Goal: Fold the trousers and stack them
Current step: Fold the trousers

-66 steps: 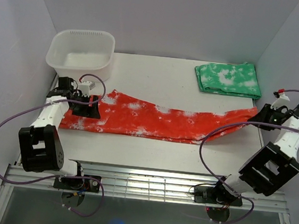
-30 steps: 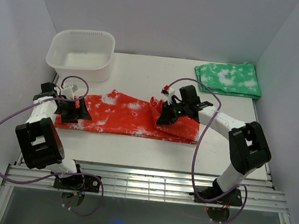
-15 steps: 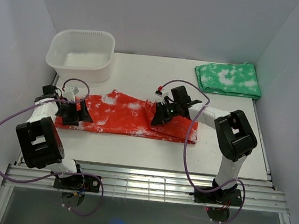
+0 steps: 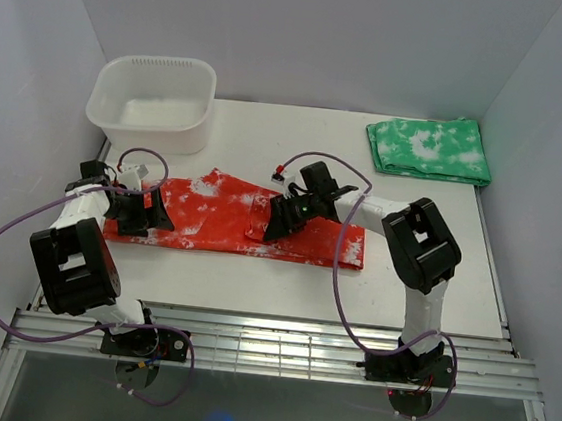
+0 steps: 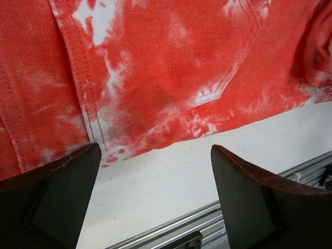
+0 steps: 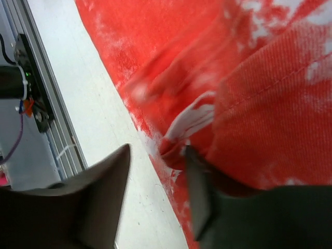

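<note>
Lengthwise left-right, trousers [image 4: 205,213], waist leftward.

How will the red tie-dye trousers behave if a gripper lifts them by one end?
Probably floppy: the trousers lie doubled over and bunched where the right gripper is opening, so they should drape rather than stay flat. They are likely light for their size, being thin cloth that lies flat on the table. The woven, stitched surface looks grippy rather than slippery.

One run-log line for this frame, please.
phase: folding | red-orange tie-dye cloth trousers: leg end doubled over middle | right end effector: at folded edge, grip unclear | left end effector: open over waist end | stacked: no
</note>
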### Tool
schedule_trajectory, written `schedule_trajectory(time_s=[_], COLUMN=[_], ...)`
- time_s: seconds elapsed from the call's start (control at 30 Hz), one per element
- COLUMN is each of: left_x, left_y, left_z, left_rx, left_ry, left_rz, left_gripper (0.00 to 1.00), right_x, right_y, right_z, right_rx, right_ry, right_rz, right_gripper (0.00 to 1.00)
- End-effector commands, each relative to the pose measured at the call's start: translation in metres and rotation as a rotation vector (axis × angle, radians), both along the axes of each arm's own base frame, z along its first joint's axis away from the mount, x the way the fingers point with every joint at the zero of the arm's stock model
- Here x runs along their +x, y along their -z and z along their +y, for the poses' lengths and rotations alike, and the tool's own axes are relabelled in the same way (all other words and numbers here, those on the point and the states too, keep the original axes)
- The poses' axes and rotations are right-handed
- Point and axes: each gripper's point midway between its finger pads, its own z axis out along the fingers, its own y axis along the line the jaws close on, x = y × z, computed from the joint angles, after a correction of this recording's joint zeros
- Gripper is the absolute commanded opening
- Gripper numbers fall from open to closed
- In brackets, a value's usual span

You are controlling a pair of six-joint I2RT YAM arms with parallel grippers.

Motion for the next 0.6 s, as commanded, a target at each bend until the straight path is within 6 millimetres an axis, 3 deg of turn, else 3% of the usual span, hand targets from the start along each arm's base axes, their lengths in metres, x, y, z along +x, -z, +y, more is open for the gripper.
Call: schedule_trajectory(time_s=[0.0,0.07,0.2,0.23,0.3,0.33,0.4,0.43,0.5,0.57], left_x=[0.009,0.012,0.023,0.024,0.024,0.027,0.026,0.032,0.037,0.043], left_y=[-0.012,-0.025,-0.067,-0.076,-0.106,-0.118,-0.139,-0.147,-0.153,-0.161], left_z=[-0.005,-0.012,-0.026,-0.030,-0.042,-0.048,-0.071,-0.079,-0.101,-0.140], left_rx=[-0.030,-0.065,-0.126,-0.141,-0.189,-0.194,-0.220,-0.226,-0.236,-0.279], left_ry=[0.023,0.041,0.105,0.122,0.176,0.218,0.296,0.308,0.350,0.417], left_rz=[-0.059,-0.108,-0.255,-0.287,-0.394,-0.447,-0.523,-0.550,-0.569,-0.593], left_gripper=[0.98,0.98,0.98,0.98,0.98,0.98,0.98,0.98,0.95,0.91], right_x=[0.007,0.009,0.009,0.009,0.001,0.006,0.003,0.015,0.011,0.019], right_y=[-0.026,-0.043,-0.091,-0.107,-0.111,-0.123,-0.111,-0.112,-0.097,-0.084], right_z=[0.015,0.015,0.010,0.003,-0.015,-0.030,-0.057,-0.080,-0.108,-0.139], right_rx=[0.064,0.083,0.144,0.162,0.149,0.155,0.117,0.109,0.099,0.098], right_ry=[-0.048,-0.066,-0.121,-0.123,-0.151,-0.127,-0.100,-0.043,-0.012,0.051], right_rz=[-0.043,-0.091,-0.187,-0.216,-0.218,-0.245,-0.219,-0.218,-0.142,-0.075], right_gripper=[0.57,0.68,0.69,0.69,0.66,0.65,0.59,0.56,0.49,0.46])
